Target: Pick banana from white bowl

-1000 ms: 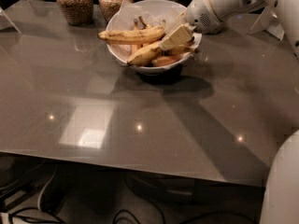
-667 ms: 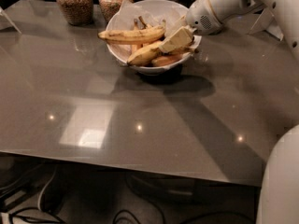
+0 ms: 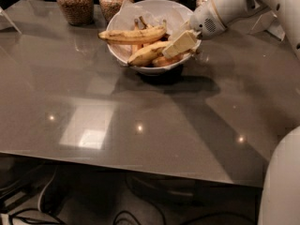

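Nearest to the camera, at the lower right corner, stands a white rounded part of the robot body (image 3: 282,182); under the front edge of the table some dark cables (image 3: 123,216) lie on the floor; the grey table (image 3: 140,125) itself is glossy and shows a pale square reflection and a few small light spots. Farther back, toward the far middle of the table, the white bowl (image 3: 152,70) stands on its dark foot, with white paper lining rising at its left rim. The banana (image 3: 146,54), plump and curved, lies in the front part of the bowl, with its left tip low near the front wall and its right end pointing up to the right; a small orange-tinted banana (image 3: 167,61) lies just beside it on the right; a longer, straighter banana (image 3: 133,35) lies across the bowl behind it, its left end over the rim. The gripper (image 3: 179,44) is low over the right side of the bowl, at the right end of the banana and seemingly touching it; whether it grasps the banana or is loose I cannot tell. The white arm (image 3: 234,6) comes in from the upper right. Behind the bowl, at the far edge, two jars of grain (image 3: 75,3) stand side by side.
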Action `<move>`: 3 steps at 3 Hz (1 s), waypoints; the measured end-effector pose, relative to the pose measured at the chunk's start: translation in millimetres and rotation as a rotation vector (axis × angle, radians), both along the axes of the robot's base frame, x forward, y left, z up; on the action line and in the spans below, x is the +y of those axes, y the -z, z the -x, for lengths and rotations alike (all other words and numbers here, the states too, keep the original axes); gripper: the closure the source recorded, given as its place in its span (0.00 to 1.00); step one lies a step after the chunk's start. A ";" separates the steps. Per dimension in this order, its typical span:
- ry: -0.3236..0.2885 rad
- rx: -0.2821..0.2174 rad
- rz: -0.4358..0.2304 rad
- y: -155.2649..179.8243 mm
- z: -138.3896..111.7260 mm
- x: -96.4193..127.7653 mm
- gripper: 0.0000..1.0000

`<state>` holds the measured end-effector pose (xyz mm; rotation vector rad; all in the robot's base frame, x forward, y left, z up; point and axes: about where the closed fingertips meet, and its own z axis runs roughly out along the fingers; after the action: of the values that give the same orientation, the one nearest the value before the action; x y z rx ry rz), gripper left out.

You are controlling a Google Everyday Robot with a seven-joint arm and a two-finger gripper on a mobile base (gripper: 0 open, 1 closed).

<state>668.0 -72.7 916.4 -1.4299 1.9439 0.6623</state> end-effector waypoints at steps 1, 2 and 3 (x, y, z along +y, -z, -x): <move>-0.001 0.024 -0.007 2.0 6.4 -2.2 0.64; -0.001 0.029 -0.010 2.8 8.1 -2.5 0.80; -0.006 0.018 -0.012 3.9 9.2 -0.5 0.98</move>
<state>658.8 -73.2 912.5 -1.4269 1.9471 0.6912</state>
